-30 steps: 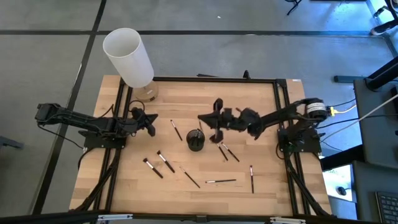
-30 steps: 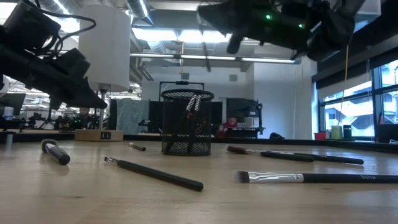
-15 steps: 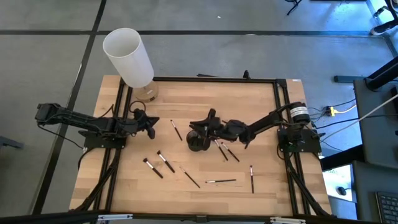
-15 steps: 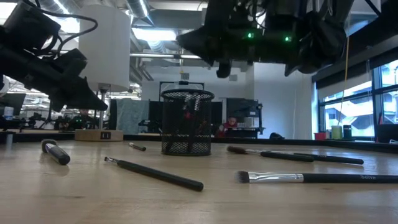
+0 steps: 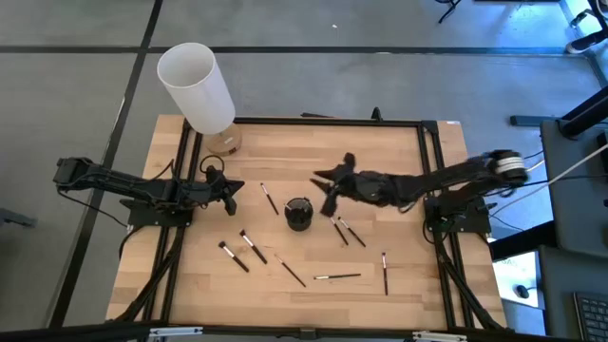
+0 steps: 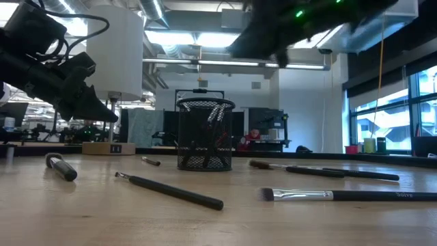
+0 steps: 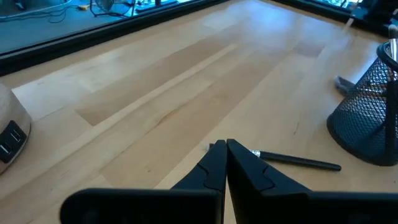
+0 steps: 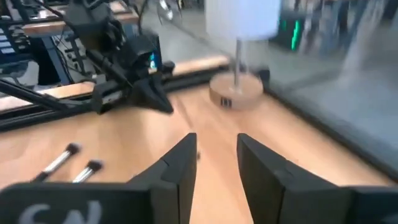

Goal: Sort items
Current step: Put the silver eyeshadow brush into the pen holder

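Your right hand (image 5: 328, 190) hovers open right of the cup (image 5: 298, 214), left hand (image 5: 231, 190) closed and empty; brushes (image 5: 250, 245) look light, stiff, rollable, so pinch mid-handle.

Black mesh cup (image 6: 205, 134) amid scattered makeup brushes (image 6: 171, 190) on table (image 6: 95, 219).

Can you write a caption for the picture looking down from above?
Right gripper open above the black mesh cup, makeup brushes scattered across the table.
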### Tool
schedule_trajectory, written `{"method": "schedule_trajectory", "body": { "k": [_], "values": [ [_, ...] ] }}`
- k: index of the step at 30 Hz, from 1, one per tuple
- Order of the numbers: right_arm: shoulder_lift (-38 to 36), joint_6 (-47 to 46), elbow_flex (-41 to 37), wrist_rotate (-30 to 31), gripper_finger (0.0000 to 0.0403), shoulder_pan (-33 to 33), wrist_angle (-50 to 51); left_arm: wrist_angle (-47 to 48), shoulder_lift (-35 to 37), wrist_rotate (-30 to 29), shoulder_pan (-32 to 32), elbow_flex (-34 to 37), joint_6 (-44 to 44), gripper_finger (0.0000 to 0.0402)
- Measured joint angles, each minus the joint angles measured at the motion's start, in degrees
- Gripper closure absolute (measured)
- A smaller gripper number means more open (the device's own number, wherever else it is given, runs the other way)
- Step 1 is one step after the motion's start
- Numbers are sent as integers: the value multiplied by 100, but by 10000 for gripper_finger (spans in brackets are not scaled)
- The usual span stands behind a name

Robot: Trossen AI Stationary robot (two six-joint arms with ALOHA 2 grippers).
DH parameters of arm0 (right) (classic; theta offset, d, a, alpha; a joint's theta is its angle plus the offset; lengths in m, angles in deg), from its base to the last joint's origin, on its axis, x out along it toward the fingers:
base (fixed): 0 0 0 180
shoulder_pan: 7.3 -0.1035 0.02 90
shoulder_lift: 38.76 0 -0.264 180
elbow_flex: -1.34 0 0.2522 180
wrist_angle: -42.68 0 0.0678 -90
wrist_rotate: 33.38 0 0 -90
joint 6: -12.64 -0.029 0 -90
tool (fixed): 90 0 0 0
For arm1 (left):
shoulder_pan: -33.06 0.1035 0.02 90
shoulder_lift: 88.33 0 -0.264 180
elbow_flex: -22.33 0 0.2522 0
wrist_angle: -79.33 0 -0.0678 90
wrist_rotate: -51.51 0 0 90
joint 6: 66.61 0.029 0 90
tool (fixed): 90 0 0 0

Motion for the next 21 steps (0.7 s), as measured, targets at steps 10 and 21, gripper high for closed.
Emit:
{"method": "schedule_trajectory", "body": {
  "k": [10,21],
  "values": [
    [-567,-2878,-2,-252,323,15,4091,-1,-101,-39,0,0,704,395],
    [-421,-1962,-3,-1135,394,90,3842,-1557,-98,-659,6,-1,1907,393]
  ]
}}
